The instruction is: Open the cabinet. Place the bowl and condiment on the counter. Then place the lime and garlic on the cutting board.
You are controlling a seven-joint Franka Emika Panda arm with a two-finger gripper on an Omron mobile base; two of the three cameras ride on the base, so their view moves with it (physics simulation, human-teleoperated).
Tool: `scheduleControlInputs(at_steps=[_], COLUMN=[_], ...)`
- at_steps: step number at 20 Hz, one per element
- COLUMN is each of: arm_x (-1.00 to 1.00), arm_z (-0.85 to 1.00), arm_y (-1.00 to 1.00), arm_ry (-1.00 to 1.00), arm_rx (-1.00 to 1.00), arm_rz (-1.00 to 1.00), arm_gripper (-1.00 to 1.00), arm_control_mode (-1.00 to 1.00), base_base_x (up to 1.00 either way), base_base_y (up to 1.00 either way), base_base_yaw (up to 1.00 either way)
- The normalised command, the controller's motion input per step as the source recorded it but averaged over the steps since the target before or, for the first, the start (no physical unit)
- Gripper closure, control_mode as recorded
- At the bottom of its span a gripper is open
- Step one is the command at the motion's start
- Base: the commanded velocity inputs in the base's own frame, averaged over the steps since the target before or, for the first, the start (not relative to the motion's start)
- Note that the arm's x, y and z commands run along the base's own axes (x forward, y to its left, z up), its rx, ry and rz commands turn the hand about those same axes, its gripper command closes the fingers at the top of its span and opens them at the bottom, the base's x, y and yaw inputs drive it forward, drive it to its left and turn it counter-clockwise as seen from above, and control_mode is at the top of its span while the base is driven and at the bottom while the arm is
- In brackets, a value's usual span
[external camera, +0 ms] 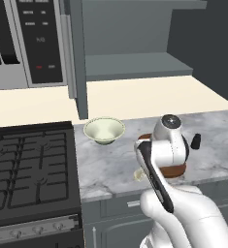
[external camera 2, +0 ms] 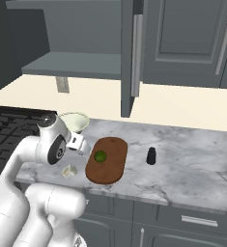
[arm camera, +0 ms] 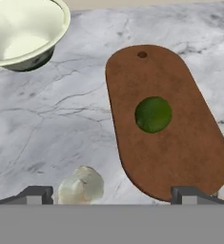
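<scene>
My cabinet (external camera 2: 86, 58) stands open at the top of the right base view, its grey shelf bare, so the first step is done. The bowl (external camera: 104, 130) sits on the counter (external camera 2: 192, 154), just left of centre in the left base view, and the condiment (external camera 2: 151, 156) stands upright on the marble at centre right of the right base view, well apart from the bowl — the second step looks finished too. The lime (arm camera: 153, 114) already rests near the middle of the cutting board (arm camera: 180, 152), right of centre in the hand view. That leaves the garlic (arm camera: 81, 186), which lies on bare stone at the lower left of the hand view, just beside the board's near end but not on it, so I judge fetching it to be the step in hand. My gripper (arm camera: 111, 194) hangs above the counter with its two tips spread wide along the bottom of the hand view, nothing between them; the garlic sits close to the left tip, not midway. The next move, as I read it, calls for shifting toward the bulb until it is centred between my fingers, dropping down around it and closing gently — it is lumpy and may roll — then carrying it across to a free patch of board beside the lime.
</scene>
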Motion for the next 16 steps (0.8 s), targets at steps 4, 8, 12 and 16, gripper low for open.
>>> scheduleControlInputs(at_steps=[4,8,12,16], arm_x=[-0.08,0.16,0.02,0.0], arm_z=[-0.07,-0.19,-0.32,-0.48], arm_y=[0.19,0.0,0.0,0.01], arm_ry=[0.17,0.2,0.17,0.19], arm_rx=[-0.01,0.04,0.05,0.06], arm_rz=[-0.07,-0.1,-0.04,-0.01], arm_gripper=[-1.0,-1.0,-1.0,-1.0], arm_control_mode=[-1.0,-1.0,-1.0,-1.0], base_base_x=[0.0,0.0,0.0,0.0], base_base_y=[0.0,0.0,0.0,0.0], base_base_yaw=[0.0,0.0,0.0,0.0])
